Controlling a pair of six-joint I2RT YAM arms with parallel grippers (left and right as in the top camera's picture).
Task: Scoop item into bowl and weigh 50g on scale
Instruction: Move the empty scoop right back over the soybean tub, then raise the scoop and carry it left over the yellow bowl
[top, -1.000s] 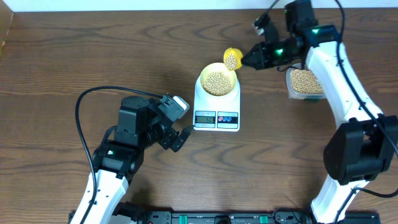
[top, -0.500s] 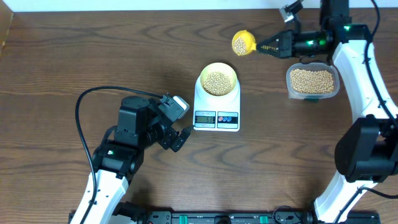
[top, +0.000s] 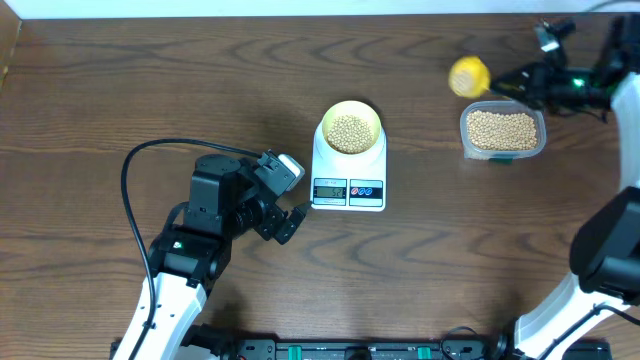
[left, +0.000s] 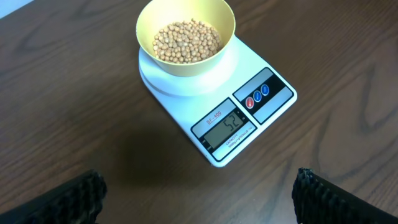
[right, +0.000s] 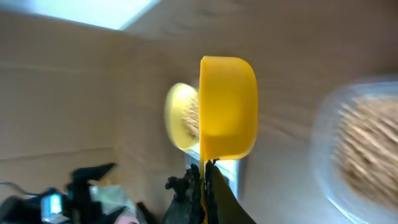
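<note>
On the dark wooden table (top: 120, 80), the pale-yellow bowl (left: 186, 70) of beans (left: 186, 41) sits on the scale (left: 186, 107), its display (left: 231, 124) reading 52, ahead of the left gripper (left: 199, 186) with its fingers spread and empty, while the right gripper (right: 204, 182) clamps the yellow scoop (right: 229, 106) beside the bean-filled tub (top: 464, 130).

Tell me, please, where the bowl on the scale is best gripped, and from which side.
Probably pinch the rim of the bowl from straight above, one finger inside, one outside: it sits upright on the scale, its round wall flares, and the beans lie below the rim.
</note>
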